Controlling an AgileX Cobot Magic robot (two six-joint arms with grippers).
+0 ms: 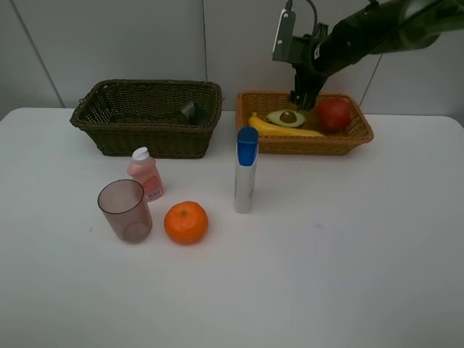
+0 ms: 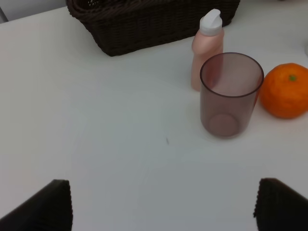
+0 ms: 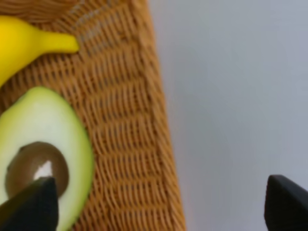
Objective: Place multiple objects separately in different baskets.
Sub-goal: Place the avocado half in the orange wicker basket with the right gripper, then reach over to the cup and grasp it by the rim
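Your right gripper (image 1: 303,98) hangs over the tan basket (image 1: 312,143), behind and right of the tube (image 1: 246,180). Its fingers are spread with nothing between them. Avocado (image 3: 43,144), banana (image 1: 283,130) and apple (image 1: 333,114) lie in that basket. Your left gripper (image 2: 163,207) is also spread wide and empty, high over the table (image 1: 348,254) well left of the tube, facing the cup (image 2: 231,96).

The orange (image 1: 185,222) sits just left of the tube and a little nearer you. I judge it firm, round and apt to roll, so take it across its middle. The tube stands upright, slim and slick-looking, and would likely topple at a nudge, so grip its mid body. The cup looks light and thin-walled, and the pink bottle (image 1: 146,174) stands close behind it. The dark basket (image 1: 152,138), behind and left of the tube, holds a dark bottle (image 1: 188,112).

The table is plain, white and smooth, with a pale panelled wall (image 1: 109,36) behind.
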